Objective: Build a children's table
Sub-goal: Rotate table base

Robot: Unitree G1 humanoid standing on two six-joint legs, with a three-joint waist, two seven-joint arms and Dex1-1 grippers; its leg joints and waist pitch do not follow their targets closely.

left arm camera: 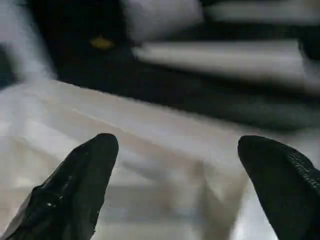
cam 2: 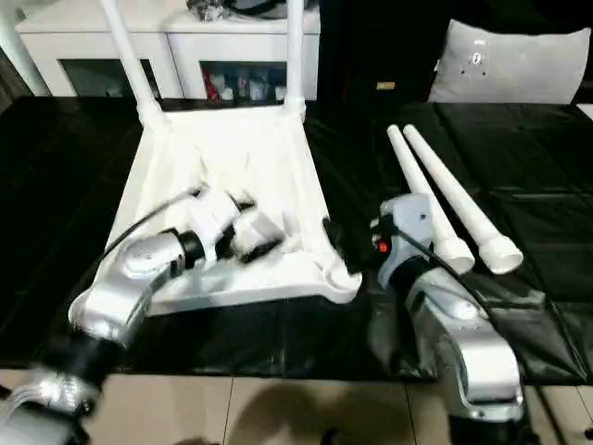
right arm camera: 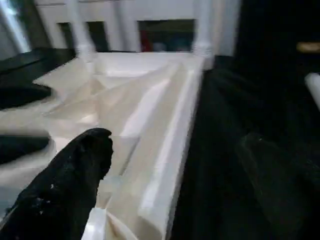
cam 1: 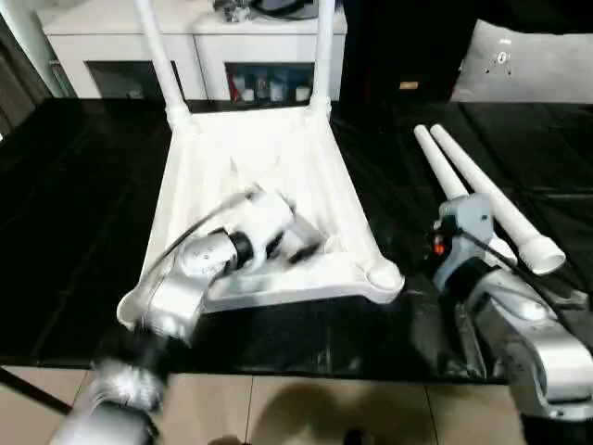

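Observation:
The white table top (cam 1: 269, 148) lies upside down on a black surface, ribbed underside up. Two white legs (cam 1: 157, 56) (cam 1: 324, 46) stand upright in its far corner sockets. Two loose legs (cam 1: 482, 195) lie side by side to the right of the top. My left gripper (cam 1: 306, 246) hovers low over the ribs near the top's front half, open, with nothing between its fingers (left arm camera: 75, 185). My right gripper (cam 2: 335, 243) sits beside the near right corner socket (cam 1: 383, 274). Its fingers (right arm camera: 65, 190) are apart, and the top's right edge runs between them.
A white cabinet (cam 1: 208, 56) with dark glass compartments stands behind the table top. A grey cushion (cam 1: 528, 65) lies at the back right. The black surface (cam 1: 74, 213) ends at a front edge above the tiled floor (cam 1: 306, 408).

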